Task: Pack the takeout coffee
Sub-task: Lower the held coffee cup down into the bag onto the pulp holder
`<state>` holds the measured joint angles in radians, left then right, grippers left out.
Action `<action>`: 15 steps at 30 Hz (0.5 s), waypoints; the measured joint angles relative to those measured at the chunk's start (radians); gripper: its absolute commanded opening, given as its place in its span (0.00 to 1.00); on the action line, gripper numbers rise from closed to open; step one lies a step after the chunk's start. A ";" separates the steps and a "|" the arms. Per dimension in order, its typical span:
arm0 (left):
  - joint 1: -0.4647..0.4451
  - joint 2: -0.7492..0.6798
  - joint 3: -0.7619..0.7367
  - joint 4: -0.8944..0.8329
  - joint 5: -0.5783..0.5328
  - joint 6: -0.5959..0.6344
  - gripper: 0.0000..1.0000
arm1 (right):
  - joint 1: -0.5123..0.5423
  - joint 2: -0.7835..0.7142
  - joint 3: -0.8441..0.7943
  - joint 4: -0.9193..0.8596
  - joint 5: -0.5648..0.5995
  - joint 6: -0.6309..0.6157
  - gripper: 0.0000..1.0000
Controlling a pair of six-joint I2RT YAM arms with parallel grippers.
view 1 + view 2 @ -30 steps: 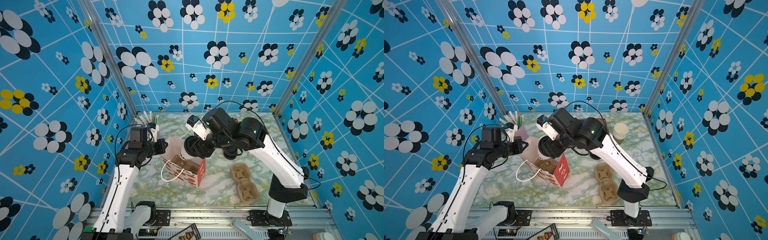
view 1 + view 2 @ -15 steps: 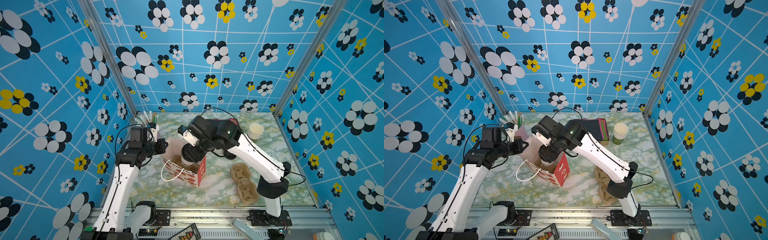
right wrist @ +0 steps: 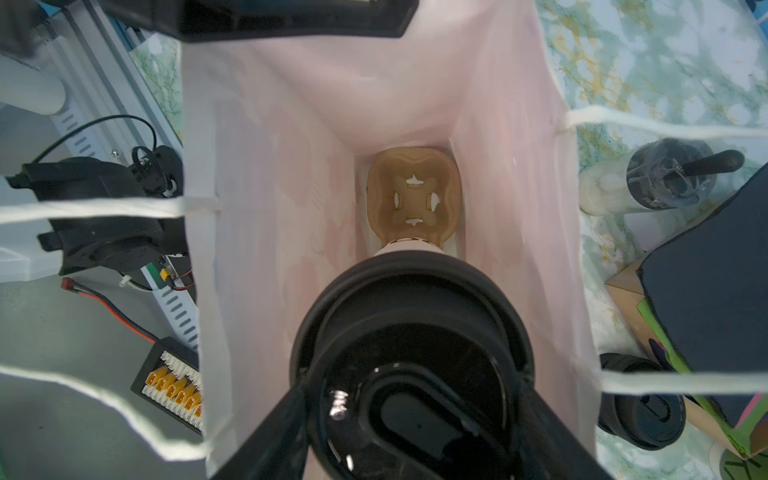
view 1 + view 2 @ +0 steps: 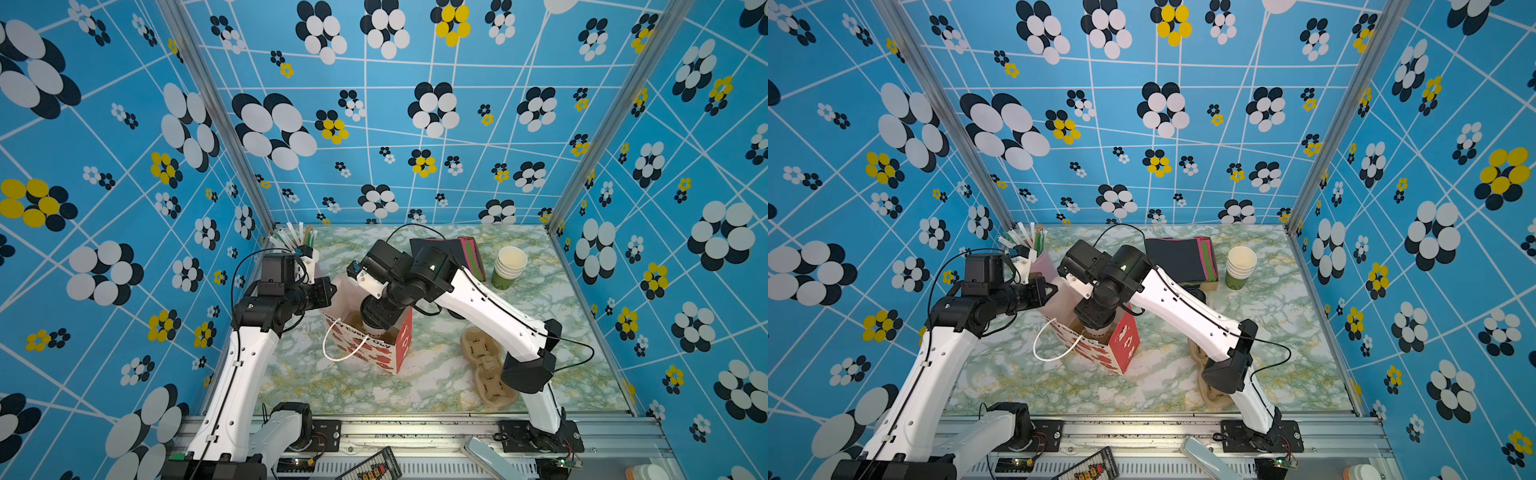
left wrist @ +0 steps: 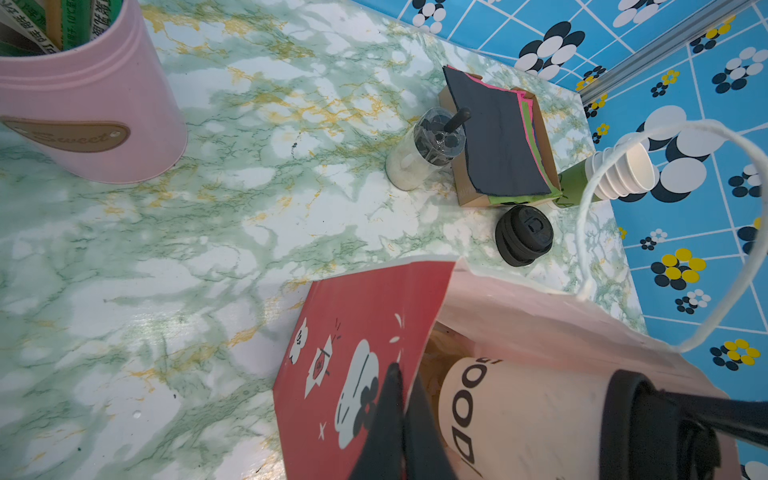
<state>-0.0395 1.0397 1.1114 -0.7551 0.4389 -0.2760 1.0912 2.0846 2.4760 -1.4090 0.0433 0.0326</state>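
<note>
Over marble tabletop, right tool clasps takeout coffee inside bag; left tool pinches bag's rim.

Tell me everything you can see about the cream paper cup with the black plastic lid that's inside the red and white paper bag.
The cream-white paper cup carries black lettering on its side and a round black plastic sip lid pressed on top. It hangs roughly upright inside the red and white paper bag, gripped at the lid by the right gripper. Below it lies a brown moulded-pulp cup carrier; whether the cup's base rests in it cannot be told.
</note>
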 measured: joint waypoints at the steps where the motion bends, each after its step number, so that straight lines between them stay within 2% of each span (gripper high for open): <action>1: 0.000 0.000 0.000 0.000 0.000 0.002 0.00 | 0.000 0.004 -0.003 -0.001 0.000 -0.004 0.65; 15: 0.000 0.000 0.000 -0.003 0.000 0.015 0.00 | 0.000 0.046 -0.047 -0.001 0.008 -0.079 0.65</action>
<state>-0.0395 1.0397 1.1114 -0.7582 0.4389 -0.2611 1.0912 2.1304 2.4294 -1.4101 0.0517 -0.0467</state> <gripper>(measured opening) 0.046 0.674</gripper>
